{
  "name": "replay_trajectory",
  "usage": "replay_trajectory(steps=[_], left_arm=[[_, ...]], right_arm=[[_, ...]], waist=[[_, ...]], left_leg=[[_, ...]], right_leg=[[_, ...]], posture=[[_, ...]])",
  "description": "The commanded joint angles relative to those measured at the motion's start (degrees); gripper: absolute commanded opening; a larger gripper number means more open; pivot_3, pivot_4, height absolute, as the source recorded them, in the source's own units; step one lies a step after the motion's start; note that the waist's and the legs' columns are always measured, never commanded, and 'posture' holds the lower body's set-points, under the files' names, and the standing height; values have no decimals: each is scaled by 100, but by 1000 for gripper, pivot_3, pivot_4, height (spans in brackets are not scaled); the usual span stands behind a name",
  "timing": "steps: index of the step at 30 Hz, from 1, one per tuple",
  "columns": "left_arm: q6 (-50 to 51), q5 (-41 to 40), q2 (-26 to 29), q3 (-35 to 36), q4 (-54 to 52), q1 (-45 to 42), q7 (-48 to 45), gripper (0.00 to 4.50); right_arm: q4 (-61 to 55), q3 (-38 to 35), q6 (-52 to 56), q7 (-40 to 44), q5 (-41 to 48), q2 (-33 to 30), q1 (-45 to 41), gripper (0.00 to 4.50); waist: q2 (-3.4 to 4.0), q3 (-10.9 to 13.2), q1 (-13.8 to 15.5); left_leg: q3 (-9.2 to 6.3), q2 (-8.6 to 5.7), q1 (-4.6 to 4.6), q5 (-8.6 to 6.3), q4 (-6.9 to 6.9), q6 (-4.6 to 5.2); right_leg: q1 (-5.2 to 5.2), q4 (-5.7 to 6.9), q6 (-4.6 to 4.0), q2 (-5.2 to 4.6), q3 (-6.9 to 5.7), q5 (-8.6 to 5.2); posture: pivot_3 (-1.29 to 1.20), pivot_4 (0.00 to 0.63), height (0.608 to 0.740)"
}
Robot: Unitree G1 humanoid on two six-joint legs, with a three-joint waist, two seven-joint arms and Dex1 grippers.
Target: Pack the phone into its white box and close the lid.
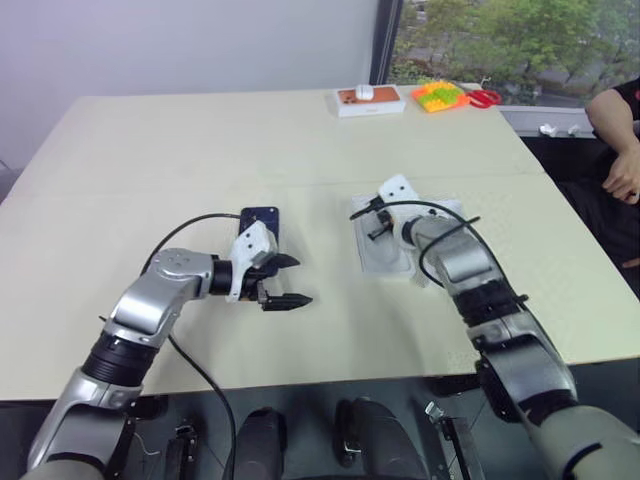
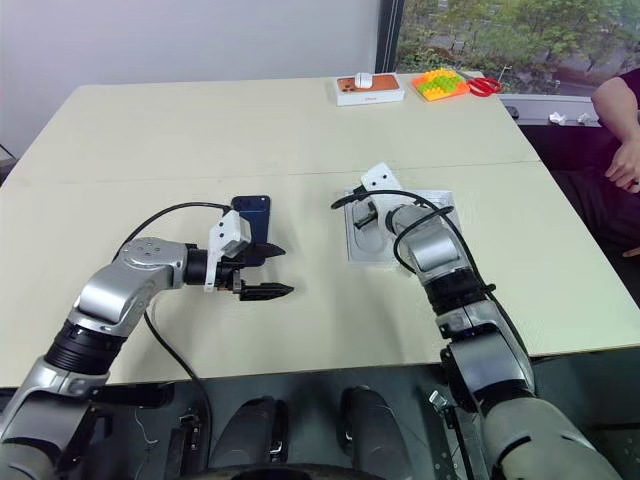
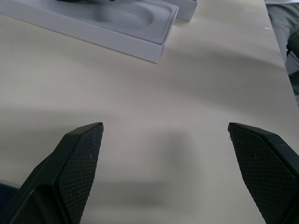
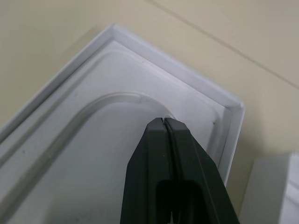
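On the desk [image 1: 300,150], the right gripper [image 4: 163,122], fingers pressed together, is hovering over the white box [image 4: 65,79]; the left gripper [image 1: 285,281], fingers spread, is hovering beside the phone [image 2: 255,210].

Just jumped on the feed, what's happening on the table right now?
The right end effector is shut, empty, its tip over the moulded inside of the white box. The left end effector is open and holds nothing, beside the phone, which lies flat on the table, not packed yet.
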Motion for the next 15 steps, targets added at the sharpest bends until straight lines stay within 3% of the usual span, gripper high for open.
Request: replay_trajectory(steps=[1,7,15], left_arm=[[43,-68,-4,79,-239,35,33,4500],[102,-87,-14,105,-327,106,92,4500],[133,-119,72,299,-269,126,165,4500]], right_arm=[[528,-248,-374,-229,-135,69,-187,58],[589,-303,-584,-93,-176,130,-152,58],[-2838,-307,1182,966,234,-494,1097,58]], waist=[[0,0,3],[1,0,-2],[4,1,16]], left_leg=[[0,1,0,0,0,0],[1,2,2,0,0,0],[-2,15,-8,-1,-5,2]], right_leg=[[0,0,0,0,0,0],[1,2,-2,-1,2,1],[-8,-4,0,0,2,0]], posture=[[0,150,740],[0,150,740],[0,150,740]])
